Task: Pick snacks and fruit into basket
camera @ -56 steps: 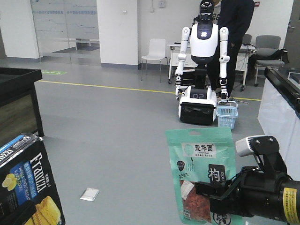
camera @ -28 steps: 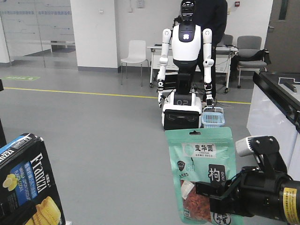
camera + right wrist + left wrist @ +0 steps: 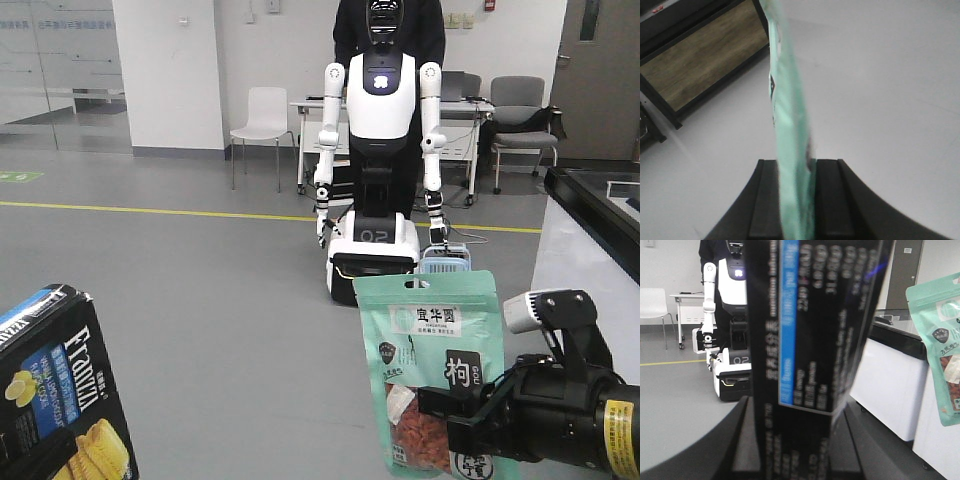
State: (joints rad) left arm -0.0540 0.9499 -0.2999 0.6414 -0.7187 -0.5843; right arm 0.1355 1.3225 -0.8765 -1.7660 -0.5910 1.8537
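Where the front-facing view shows the right pincer (image 3: 468, 418), its black fingers are clamped on the lower half of the mint-green pouch (image 3: 428, 350), which hangs upright in the air with nothing under it. The right wrist view shows the same pouch edge-on, pinched between the 2 fingers of that pincer. A white label near the top of the pouch carries 3 Chinese characters, too small to read with certainty. A black vertical label on its right side shows 1 large white character above the pincer and another below it, and the middle of that label is covered by the pincer. A clear window shows red berries. The bottom edge of the pouch is cut off by the frame.

The left pincer (image 3: 792, 407) is clamped on the black-and-blue box (image 3: 58, 390), 1 finger on each broad face. In the front-facing view the box reads "Franzzi" in white letters running up its face, above pictured yellow biscuits. The frame cuts off its left and lower parts. In the left wrist view the box's narrow side fills the centre, and the print on its blue stripe is too blurred to read.

The light blue basket (image 3: 446, 262) stands on the floor (image 3: 200, 300), just beside the base of a white humanoid robot (image 3: 380, 100) marked "02". The pouch top hides the basket's lower part.
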